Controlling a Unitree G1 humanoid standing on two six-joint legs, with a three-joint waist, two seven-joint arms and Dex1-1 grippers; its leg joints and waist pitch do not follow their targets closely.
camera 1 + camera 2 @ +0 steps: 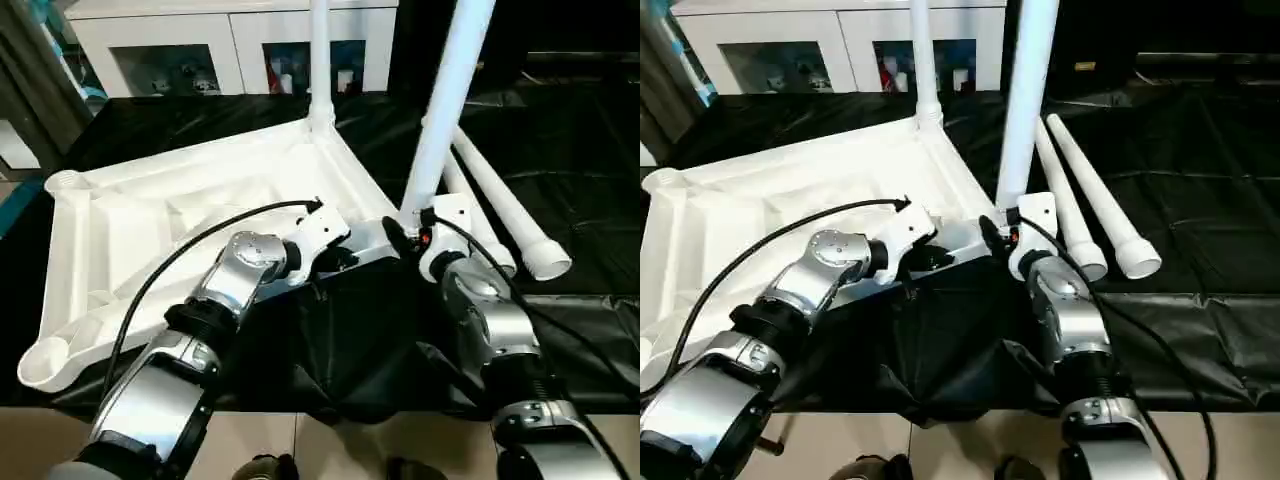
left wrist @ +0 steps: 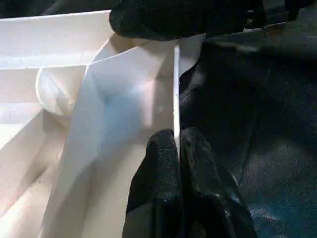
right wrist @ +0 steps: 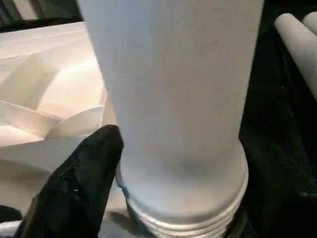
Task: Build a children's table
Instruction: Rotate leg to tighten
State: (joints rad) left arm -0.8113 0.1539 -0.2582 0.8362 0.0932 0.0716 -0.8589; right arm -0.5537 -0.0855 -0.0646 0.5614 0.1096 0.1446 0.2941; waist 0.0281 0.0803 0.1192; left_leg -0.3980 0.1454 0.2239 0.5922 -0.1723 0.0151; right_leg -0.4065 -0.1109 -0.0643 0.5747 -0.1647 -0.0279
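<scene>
White tabletop [image 1: 180,220] rim pinched by left claw [image 2: 177,144]; right claw [image 1: 408,238] grips upright leg [image 1: 445,110].

White tabletop [image 1: 180,215] upside-down (2 legs [image 1: 447,110] upright, 2 loose).

A black cloth [image 1: 560,150] covers the work surface, wrinkled and bunched at its near edge. The white tabletop [image 1: 150,230] lies upside down on the cloth's left half, ribbed underside up. 2 loose white tube legs [image 1: 1095,205] lie side by side right of centre.
</scene>
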